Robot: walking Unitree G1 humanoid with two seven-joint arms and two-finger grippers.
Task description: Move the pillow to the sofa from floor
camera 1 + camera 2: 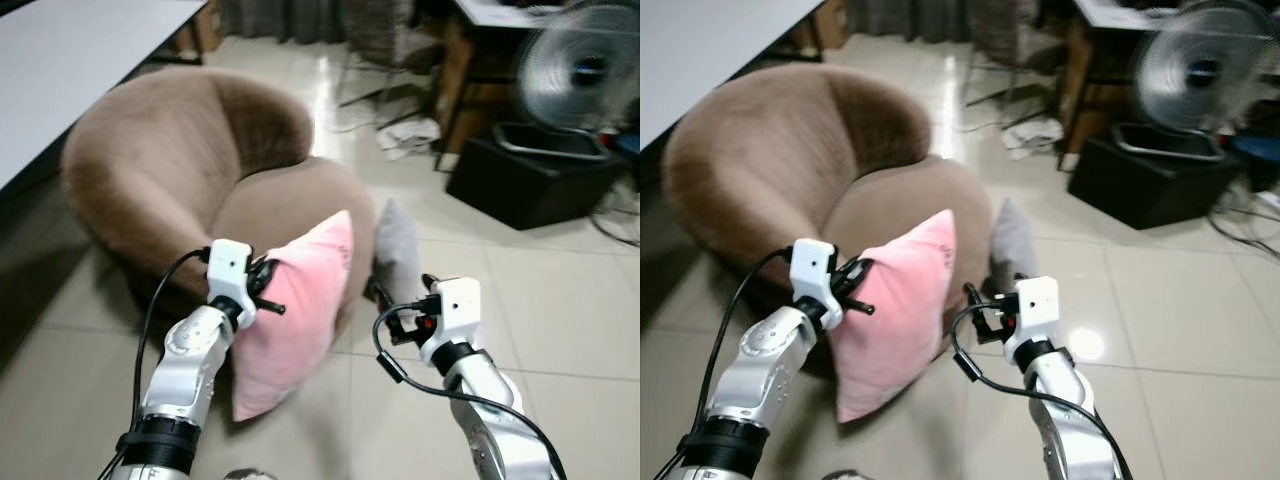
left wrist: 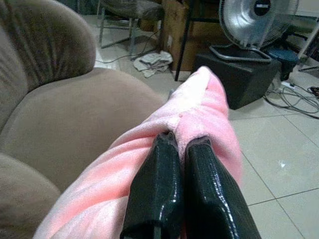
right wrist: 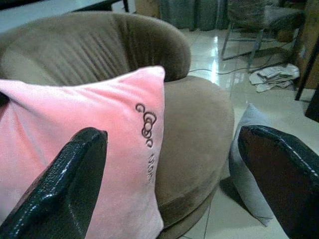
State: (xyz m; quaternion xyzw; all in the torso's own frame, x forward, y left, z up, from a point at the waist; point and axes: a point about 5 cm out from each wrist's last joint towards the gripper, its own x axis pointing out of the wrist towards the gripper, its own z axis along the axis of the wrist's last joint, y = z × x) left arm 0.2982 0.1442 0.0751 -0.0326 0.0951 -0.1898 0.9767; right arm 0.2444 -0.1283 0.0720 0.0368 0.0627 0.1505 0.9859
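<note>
A: Where is the pink pillow [image 1: 296, 310]?

B: Lower centre of the left eye frame, held up on edge against the front of the round brown sofa [image 1: 180, 160], its lower corner near the tiled floor [image 1: 560, 300]. The left gripper [image 1: 268, 290] is at its left edge.

A: Clamped?

B: The left wrist view settles that: both black fingers [image 2: 154, 194] lie together, pinching a fold of pink fabric. The head views blur that detail.

A: And the right gripper [image 1: 400, 305]?

B: Lower right of centre, in the air, touching nothing. Its wrist view shows the fingers [image 3: 75, 174] spread wide, with the pillow's embroidered face and the sofa seat between them.

A: Anything else around?

B: A grey pillow [image 1: 397, 250] leans on the sofa's right side, partly behind the pink one. Upper right: a standing fan [image 1: 580, 75] over a black box [image 1: 530, 180], and crumpled cloth [image 1: 410, 135] on the floor
</note>
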